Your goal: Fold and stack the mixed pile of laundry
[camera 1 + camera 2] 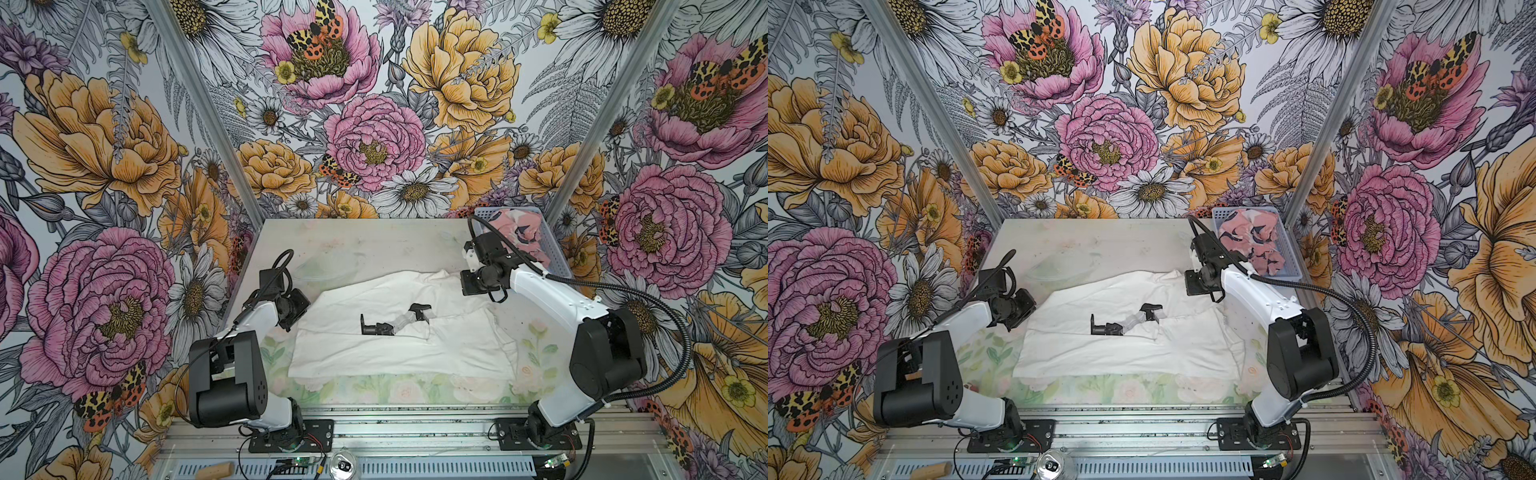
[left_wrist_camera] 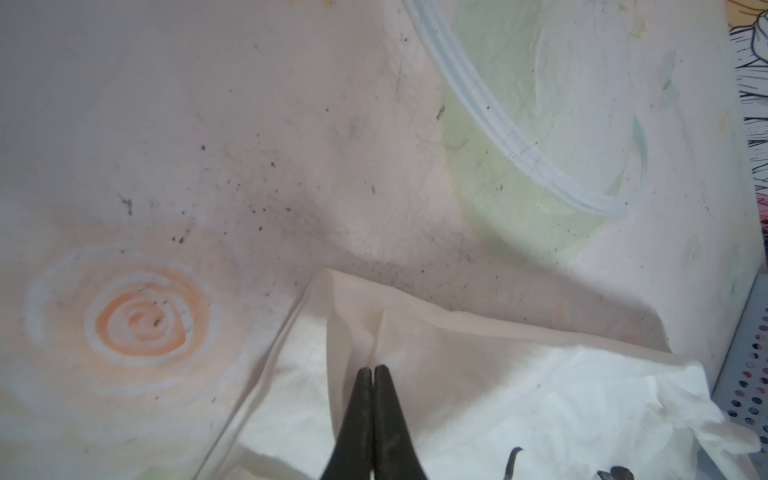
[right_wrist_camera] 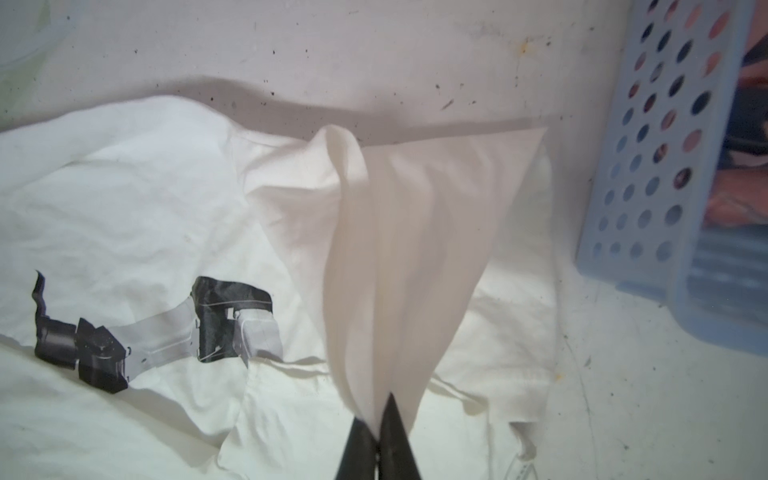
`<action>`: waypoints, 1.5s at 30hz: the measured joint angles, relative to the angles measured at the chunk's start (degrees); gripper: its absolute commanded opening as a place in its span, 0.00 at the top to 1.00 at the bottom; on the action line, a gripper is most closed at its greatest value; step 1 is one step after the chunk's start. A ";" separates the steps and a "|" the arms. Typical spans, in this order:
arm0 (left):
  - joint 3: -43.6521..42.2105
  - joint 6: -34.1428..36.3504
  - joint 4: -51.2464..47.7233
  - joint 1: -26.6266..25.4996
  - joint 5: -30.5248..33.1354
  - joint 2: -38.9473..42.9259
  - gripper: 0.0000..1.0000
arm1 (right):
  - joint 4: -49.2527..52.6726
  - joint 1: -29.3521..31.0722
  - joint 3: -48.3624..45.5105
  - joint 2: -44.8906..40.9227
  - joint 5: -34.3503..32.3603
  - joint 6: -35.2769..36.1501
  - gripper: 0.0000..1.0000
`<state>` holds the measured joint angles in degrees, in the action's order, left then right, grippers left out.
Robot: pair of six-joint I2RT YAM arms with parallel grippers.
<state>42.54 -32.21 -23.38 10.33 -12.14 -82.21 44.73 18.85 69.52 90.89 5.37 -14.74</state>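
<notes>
The large white garment (image 1: 374, 345) (image 1: 1100, 353) lies spread across the middle of the table, its black-grey graphic (image 1: 392, 322) (image 3: 124, 336) facing up. At its left edge my left gripper (image 1: 297, 307) (image 2: 373, 369) is shut on a raised fold of the white cloth (image 2: 361, 328). At the garment's far right corner my right gripper (image 1: 473, 284) (image 3: 376, 411) is shut on a lifted flap of it (image 3: 415, 249). The pink garment with navy-and-white blotches (image 1: 519, 232) (image 1: 1252, 241) lies bunched in the basket. The fingers themselves are hidden in both top views.
A light blue perforated basket (image 1: 557, 257) (image 1: 1289, 249) (image 3: 648, 166) stands at the table's far right corner, close behind the right wrist. A faint clear round rim (image 2: 519, 145) shows on the table behind the white garment. A can (image 1: 343, 463) sits on the front rail.
</notes>
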 measured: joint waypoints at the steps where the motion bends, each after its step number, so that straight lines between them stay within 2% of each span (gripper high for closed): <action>1: -0.63 -0.55 -0.33 0.04 0.00 0.74 1.00 | 0.13 0.13 -1.40 -0.90 0.13 -0.52 1.00; 7: -4.85 -3.58 -1.81 1.81 0.09 6.62 1.00 | 0.68 0.44 -9.75 -5.31 -0.17 -4.28 1.00; 13: -5.70 -4.50 -2.73 4.57 0.28 10.60 1.00 | 1.27 0.46 -12.63 -9.18 -3.02 -7.63 1.00; 19: -5.70 -4.37 -3.30 5.75 0.26 10.34 1.00 | 0.96 0.46 -13.90 -11.80 -5.01 -10.45 1.00; 28: -6.25 -4.31 -3.65 5.99 0.24 11.34 1.00 | 0.90 0.46 -19.21 -20.41 -6.23 -15.54 1.00; 36: -9.14 -4.33 -3.80 6.03 0.50 11.08 1.00 | 0.98 0.46 -24.26 -21.81 -7.74 -19.87 1.00; 45: -8.83 -4.26 -3.10 6.10 0.92 9.18 1.00 | 1.36 -0.83 -23.56 -24.79 -11.26 -21.24 1.00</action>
<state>33.71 -36.47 -26.48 16.43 -11.22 -73.03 46.09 18.02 45.95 66.11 -5.89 -35.99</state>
